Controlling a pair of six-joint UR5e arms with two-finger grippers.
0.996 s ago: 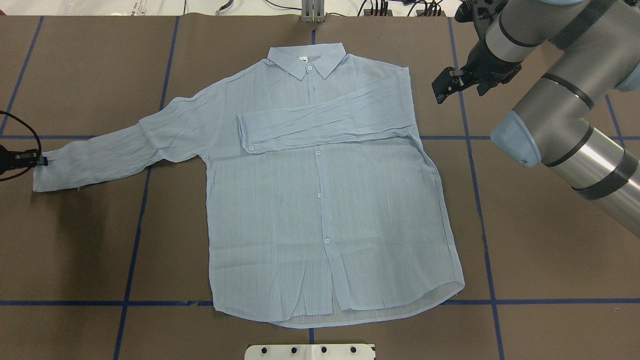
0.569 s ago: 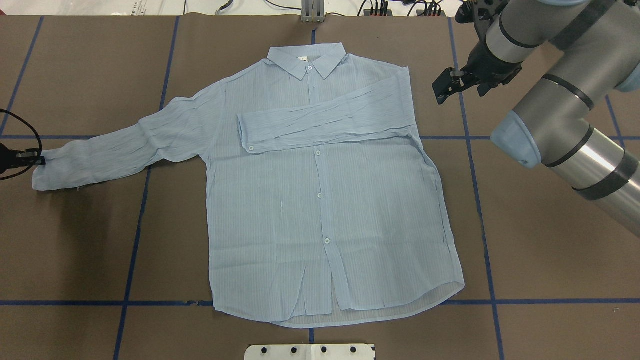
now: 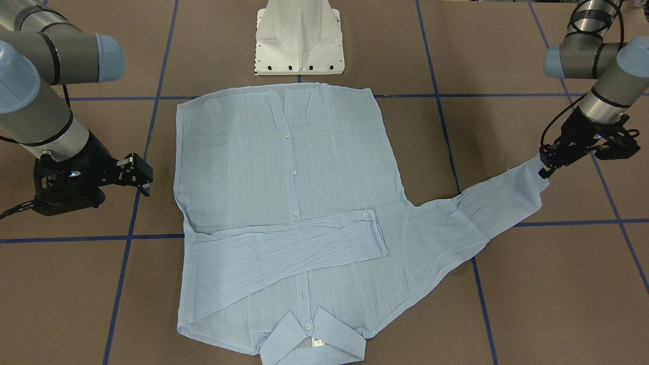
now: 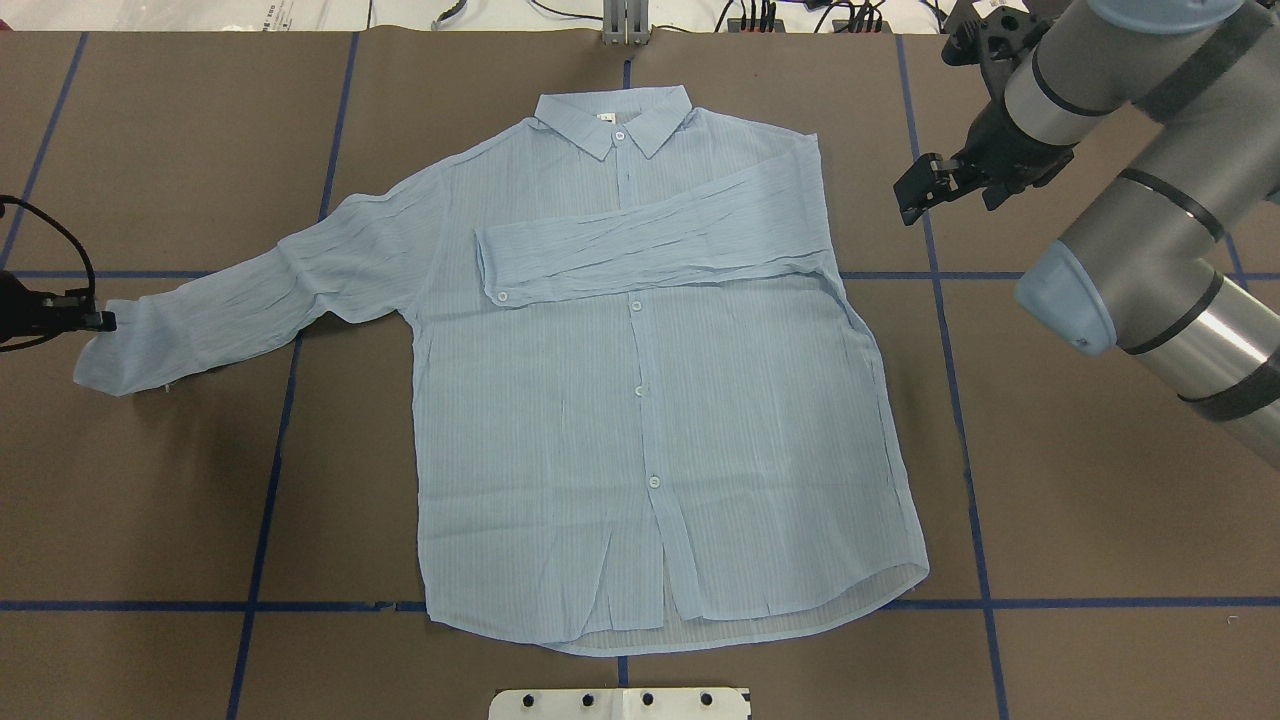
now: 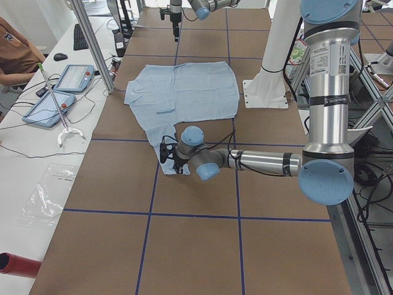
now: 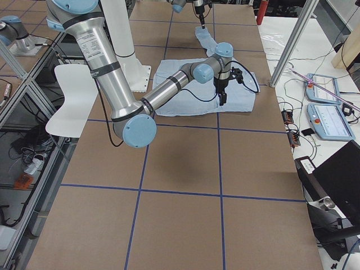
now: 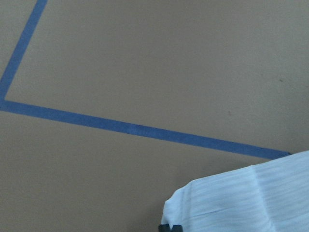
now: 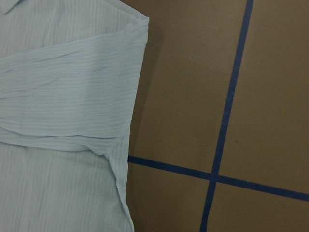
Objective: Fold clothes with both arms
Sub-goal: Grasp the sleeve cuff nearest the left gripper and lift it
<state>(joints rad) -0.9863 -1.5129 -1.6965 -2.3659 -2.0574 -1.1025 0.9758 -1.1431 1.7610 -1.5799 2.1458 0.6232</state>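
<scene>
Now the left pincer (image 4: 98, 320) has drawn the cuff (image 4: 115, 350) of the outstretched sleeve (image 4: 260, 300) a little inward, toward the body of the shirt (image 4: 640, 420), so the cuff's outer edge has left its old spot on the counter (image 4: 1080, 500). We see its jaws closed on the cuff's edge, which looks lifted slightly in the front-facing view. The right pincer (image 4: 922, 187) has backed further off from the shirt's shoulder; its jaws stand apart and carry nothing. The shirt lies flat, front up, mid-counter, collar away from the robot, with the other sleeve (image 4: 650, 245) already laid across the chest. We judge that the second sleeve fold has just begun. The left arm should carry the cuff over the chest, and the thin cloth may slip or crease on the way.
</scene>
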